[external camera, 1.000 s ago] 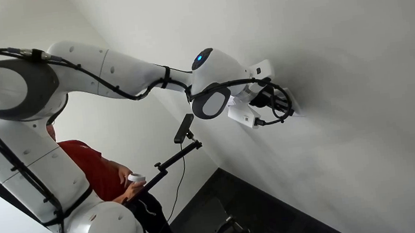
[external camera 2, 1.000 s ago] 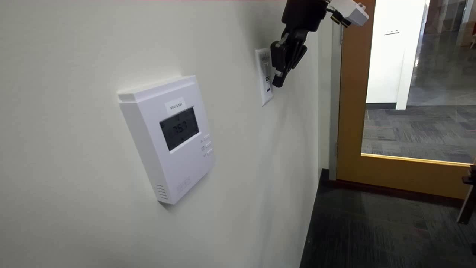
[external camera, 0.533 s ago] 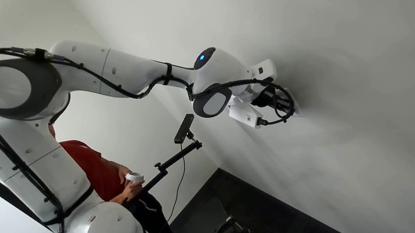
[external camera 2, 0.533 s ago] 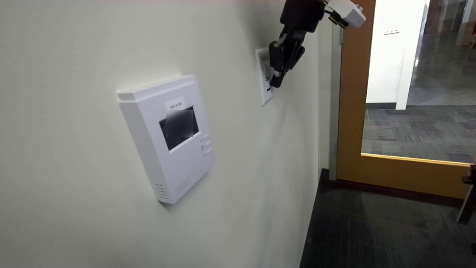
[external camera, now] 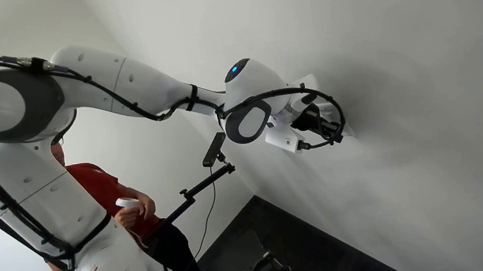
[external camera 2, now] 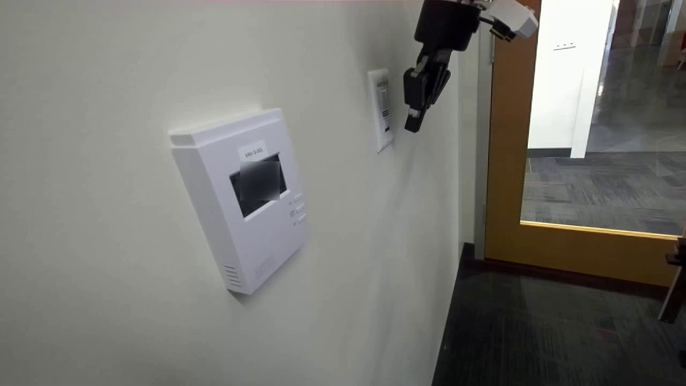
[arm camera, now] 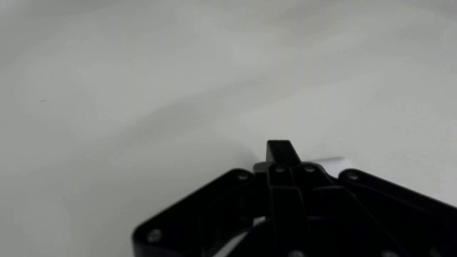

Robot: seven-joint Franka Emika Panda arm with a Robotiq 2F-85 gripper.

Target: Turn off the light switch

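The black tool (external camera 2: 415,119) hangs beside the wall (external camera 2: 343,268) at a downward slant, its fingers (arm camera: 282,153) pressed together so that the grip is narrow; in the wrist view the tips form a single block. The light switch (external camera 2: 381,111), a white plate with a slim toggle (external camera 2: 383,101) at its centre, is fixed to the wall just beside the tool. In an exterior view a strip of wall shows between plate and tips, which are apart; the tips stand level with the plate's lower half. The toggle is too small for its setting to be told. In the wrist view a pale corner of the plate shows just past the fingers, the rest hidden. Farther from the tool than the switch, and lower, a dark-screened white wall unit (external camera 2: 262,230) is mounted. On the tool's side away from the switch stands a glazed wooden door (external camera 2: 579,249). Well apart from the tool, partly hidden by the arm (external camera: 140,85), a person (external camera: 99,181) in red holds a white device (external camera: 127,202).
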